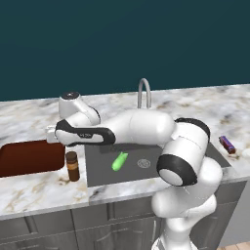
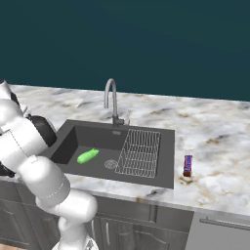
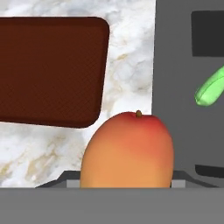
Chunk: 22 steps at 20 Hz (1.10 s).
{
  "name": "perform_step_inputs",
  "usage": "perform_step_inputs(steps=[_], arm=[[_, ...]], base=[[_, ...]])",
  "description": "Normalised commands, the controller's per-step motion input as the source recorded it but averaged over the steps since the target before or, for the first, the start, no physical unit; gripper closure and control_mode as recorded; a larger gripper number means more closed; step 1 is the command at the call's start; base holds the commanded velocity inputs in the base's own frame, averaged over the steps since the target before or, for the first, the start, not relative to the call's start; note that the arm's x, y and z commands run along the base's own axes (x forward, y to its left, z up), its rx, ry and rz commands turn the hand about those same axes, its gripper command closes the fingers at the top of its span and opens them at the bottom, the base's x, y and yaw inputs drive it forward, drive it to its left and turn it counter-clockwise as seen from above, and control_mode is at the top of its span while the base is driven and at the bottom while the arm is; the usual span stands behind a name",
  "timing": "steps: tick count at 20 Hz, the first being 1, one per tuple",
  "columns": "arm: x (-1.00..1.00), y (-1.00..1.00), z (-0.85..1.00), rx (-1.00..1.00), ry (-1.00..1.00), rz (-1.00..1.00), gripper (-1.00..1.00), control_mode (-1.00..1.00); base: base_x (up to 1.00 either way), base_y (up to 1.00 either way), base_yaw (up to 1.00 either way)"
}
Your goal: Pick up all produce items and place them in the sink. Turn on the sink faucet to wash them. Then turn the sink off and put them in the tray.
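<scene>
One fruit [image 3: 127, 151] clamped in end effector [image 3: 127, 177] | cucumber [image 1: 119, 161] in sink [image 2: 161, 146] | tray [image 3: 48, 70] beside

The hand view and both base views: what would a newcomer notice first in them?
First, the orange-yellow fruit, large and close in the hand view, seemingly held at the end effector near the sink's edge, beside the brown tray. Next, the green cucumber lying on the sink floor near the drain. Then the white arm stretched left across the sink, in front of the faucet.
</scene>
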Motion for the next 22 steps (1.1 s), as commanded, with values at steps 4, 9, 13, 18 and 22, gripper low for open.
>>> perform_step_inputs(steps=[4,9,13,18,22], arm=[[0.16,0.31,-0.33,0.0,0.01,0.0,1.0,-1.0],[0.18,0.28,-0.26,0.0,0.01,0.0,1.0,-1.0],[0.27,0.26,-0.16,-0.01,0.02,0.0,1.0,-1.0],[0.33,0.18,-0.11,-0.01,0.03,0.0,1.0,-1.0],[0.34,0.15,-0.16,-0.02,0.03,0.0,1.0,-1.0]], base=[[0.0,0.0,0.0],[0.0,0.0,0.0],[0.0,0.0,0.0],[0.0,0.0,0.0],[0.0,0.0,0.0]])
